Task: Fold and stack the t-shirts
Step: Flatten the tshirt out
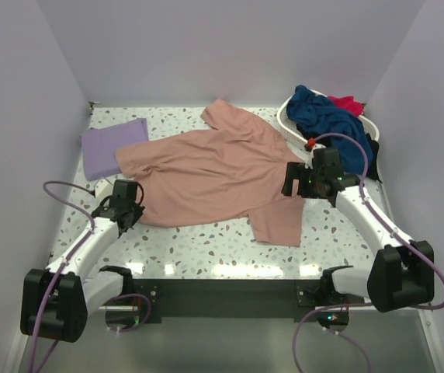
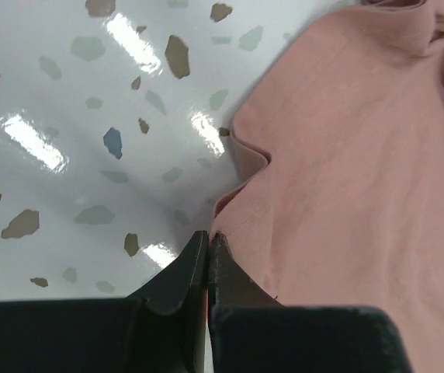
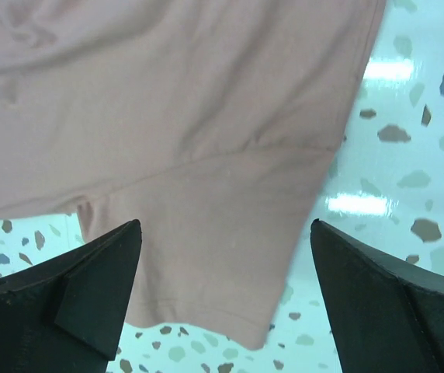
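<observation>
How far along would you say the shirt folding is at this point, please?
Done: the lavender shirt lies folded at the far left. In hand: the pink shirt is spread flat, unfolded; the left tool is shut at its edge, the right tool open over a sleeve. Left: folding it, plus the navy shirt and red shirt in the basket.

Spread shirt (image 1: 214, 175) between folded shirt (image 1: 109, 148), basket (image 1: 287, 118)

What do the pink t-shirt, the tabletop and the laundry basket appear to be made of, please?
Pink t-shirt: soft matte knit, probably cotton; it wrinkles and shows stitched hems. Tabletop: hard, glossy terrazzo-look surface, possibly laminate; bright reflections sit among the speckles. Laundry basket: white, slatted, likely moulded plastic.
</observation>
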Action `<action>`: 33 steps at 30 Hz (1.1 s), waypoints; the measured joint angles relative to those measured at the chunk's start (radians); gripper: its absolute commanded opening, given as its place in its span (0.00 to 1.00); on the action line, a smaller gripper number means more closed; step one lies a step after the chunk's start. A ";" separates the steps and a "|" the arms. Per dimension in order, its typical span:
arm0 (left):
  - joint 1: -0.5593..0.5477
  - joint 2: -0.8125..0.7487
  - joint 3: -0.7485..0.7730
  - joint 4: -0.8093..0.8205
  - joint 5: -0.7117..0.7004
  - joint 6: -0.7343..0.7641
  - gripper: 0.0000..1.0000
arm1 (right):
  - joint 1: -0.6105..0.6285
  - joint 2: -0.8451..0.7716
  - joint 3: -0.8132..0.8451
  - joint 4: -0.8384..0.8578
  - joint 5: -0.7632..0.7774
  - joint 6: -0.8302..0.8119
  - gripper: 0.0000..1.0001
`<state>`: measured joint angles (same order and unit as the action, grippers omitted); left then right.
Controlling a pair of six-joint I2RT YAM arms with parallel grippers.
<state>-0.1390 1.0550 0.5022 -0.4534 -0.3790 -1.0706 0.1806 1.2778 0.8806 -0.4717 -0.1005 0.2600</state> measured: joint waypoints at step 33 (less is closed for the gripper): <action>-0.001 -0.015 0.085 0.157 0.028 0.403 0.00 | 0.173 -0.020 -0.239 -0.240 0.128 0.320 0.70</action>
<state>-0.1398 1.0397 0.5873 -0.2962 -0.3511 -0.6678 0.3534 1.2579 0.6418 -0.7116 0.0273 0.5800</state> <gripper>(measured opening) 0.029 0.727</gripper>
